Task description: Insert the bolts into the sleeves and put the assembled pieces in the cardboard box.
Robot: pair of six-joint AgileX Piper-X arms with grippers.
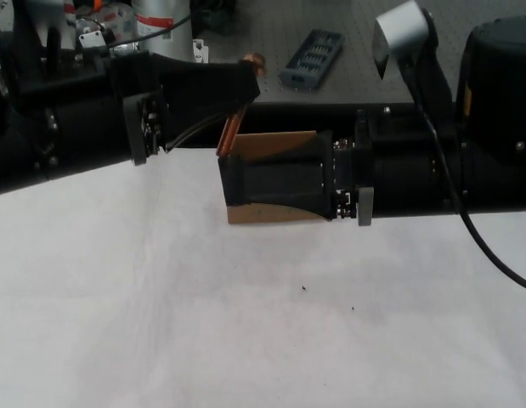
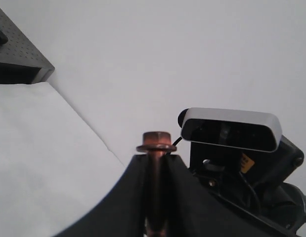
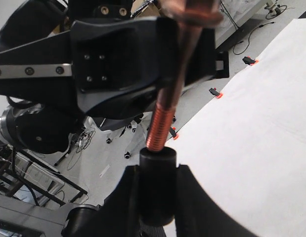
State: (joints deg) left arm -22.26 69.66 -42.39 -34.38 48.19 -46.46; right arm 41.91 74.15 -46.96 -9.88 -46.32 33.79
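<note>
A copper bolt [image 1: 235, 115] hangs tilted, head up, with my left gripper [image 1: 246, 85] shut on its upper shank. The left wrist view has the bolt's head [image 2: 155, 142] standing just past the closed fingertips of that gripper [image 2: 155, 160]. My right gripper [image 3: 157, 173] is shut on a black sleeve [image 3: 157, 160] held upright. The bolt's threaded lower end [image 3: 160, 123] meets the sleeve's top opening. In the high view the right gripper [image 1: 227, 174] sits directly under the bolt, in front of the cardboard box [image 1: 275, 146], whose middle it hides.
A white cloth [image 1: 246, 323] covers the near bench. Behind it lies a dark perforated plate [image 1: 347, 81] with a grey-blue tray [image 1: 312, 58]. Bottles and clutter [image 1: 156, 21] stand at the back left. The right arm's wrist camera [image 2: 232, 129] sits well to the right of the bolt.
</note>
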